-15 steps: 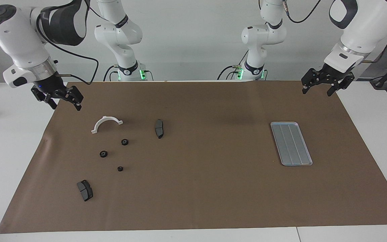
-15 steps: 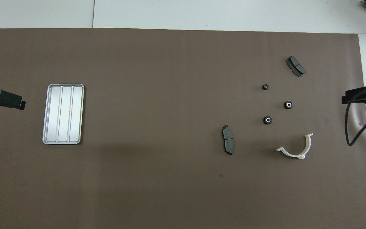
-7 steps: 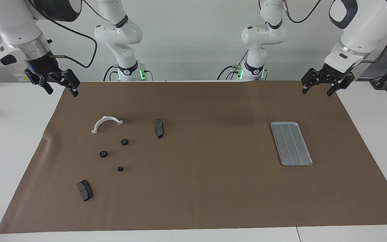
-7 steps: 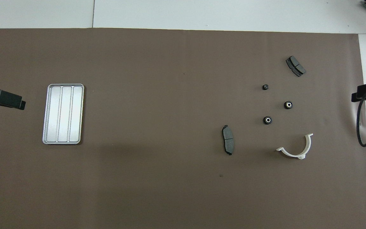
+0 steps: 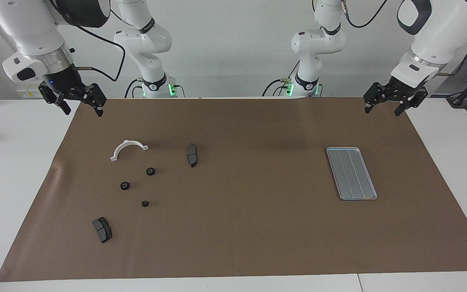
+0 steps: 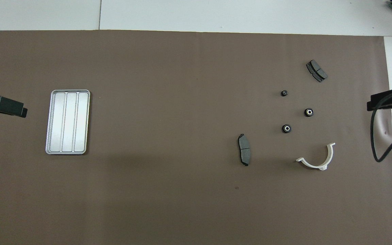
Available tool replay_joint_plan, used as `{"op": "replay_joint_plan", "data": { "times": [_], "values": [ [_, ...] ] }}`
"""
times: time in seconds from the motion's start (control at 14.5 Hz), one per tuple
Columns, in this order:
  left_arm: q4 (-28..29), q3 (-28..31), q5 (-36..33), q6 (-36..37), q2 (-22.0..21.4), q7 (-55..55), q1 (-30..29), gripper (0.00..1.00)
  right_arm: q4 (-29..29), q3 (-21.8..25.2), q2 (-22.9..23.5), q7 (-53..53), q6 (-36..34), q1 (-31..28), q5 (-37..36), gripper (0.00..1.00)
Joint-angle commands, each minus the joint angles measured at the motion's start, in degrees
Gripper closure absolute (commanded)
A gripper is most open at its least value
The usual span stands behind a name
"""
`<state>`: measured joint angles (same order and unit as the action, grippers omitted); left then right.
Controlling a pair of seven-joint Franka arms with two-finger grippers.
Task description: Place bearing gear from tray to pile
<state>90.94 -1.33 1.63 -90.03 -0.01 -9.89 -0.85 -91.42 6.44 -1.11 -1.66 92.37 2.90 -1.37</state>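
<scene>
Only the right gripper (image 5: 81, 106) has shifted since the earlier frames: it has swung back in over the mat's corner at the right arm's end, raised, fingers spread and holding nothing.

Facing view: the left gripper (image 5: 382, 108) waits over the opposite corner, fingers likewise spread and empty. The flat rectangular silver-grey metal tray (image 5: 351, 173), ridged lengthwise with rounded corners, lies bare on the matte brown paper mat (image 5: 249, 227). Toward the right arm's end sit three small black round bearing gears (image 5: 150, 171), loosely grouped among the white plastic half-ring bracket (image 5: 128, 149) and two dark grey curved brake pads (image 5: 192, 155).

Overhead view: the tray (image 6: 68, 121) shows a raised rim and three smooth channels. Each gear (image 6: 287, 128) has a pale centre. One pad (image 6: 316, 70) lies farthest from the robots; the bracket (image 6: 318, 158) is nearest.
</scene>
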Motion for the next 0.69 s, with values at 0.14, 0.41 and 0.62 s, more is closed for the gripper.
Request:
{"op": "replay_joint_plan", "data": {
  "times": [0.14, 0.41, 0.62],
  "values": [
    [0.6, -0.4, -0.7, 0.4, -0.8, -0.1, -0.6, 0.00, -0.1, -0.3, -0.6, -0.3, -1.7, -0.3, -0.3, 0.00],
    [0.6, -0.4, -0.7, 0.4, -0.8, -0.1, -0.6, 0.00, -0.4, -1.0, -0.6, -4.0, -1.1, 0.4, 0.1, 0.00],
    [0.6, -0.4, -0.7, 0.4, -0.8, -0.1, -0.5, 0.00, -0.3, -1.0, -0.7, -4.0, -2.4, 0.4, 0.1, 0.00]
  ]
}}
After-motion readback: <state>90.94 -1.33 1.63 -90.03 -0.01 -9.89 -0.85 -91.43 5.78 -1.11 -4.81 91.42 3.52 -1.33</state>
